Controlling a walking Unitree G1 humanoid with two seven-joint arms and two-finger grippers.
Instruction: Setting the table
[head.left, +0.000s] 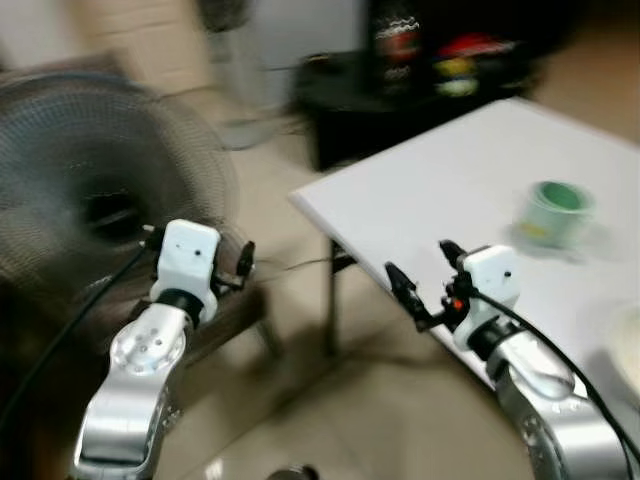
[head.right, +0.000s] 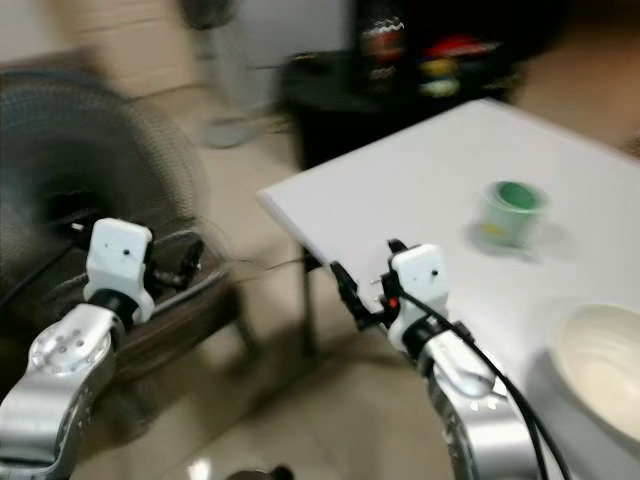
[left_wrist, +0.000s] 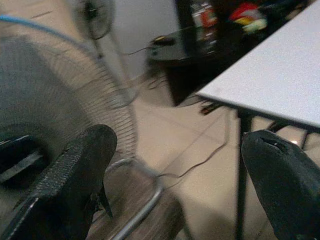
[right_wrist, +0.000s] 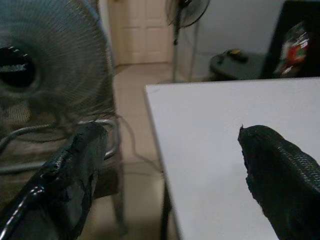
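White surface (head.right: 420, 190) carries a green cup (head.right: 512, 212) and pale bowl (head.right: 600, 365), apparently awaiting arrangement; right gripper (head.left: 425, 280) and left gripper (left_wrist: 180, 185) hover empty, jaws wide.

White table (head.left: 450, 190) w/ green-topped cup (head.left: 553, 212), prob. bowl (head.right: 600, 365).

Motion blur smears both head views, so the items on the dark stand (head.left: 420, 70) behind the counter (head.left: 450, 190) read as red, yellow and white patches, too soft to identify. The green-topped cup (head.left: 553, 212) has a yellowish mark on its side that cannot be read. The pale bowl (head.right: 600, 365) is cut off by the picture's right edge. The large fan (head.left: 90, 190) loses its left part to the frame edge.
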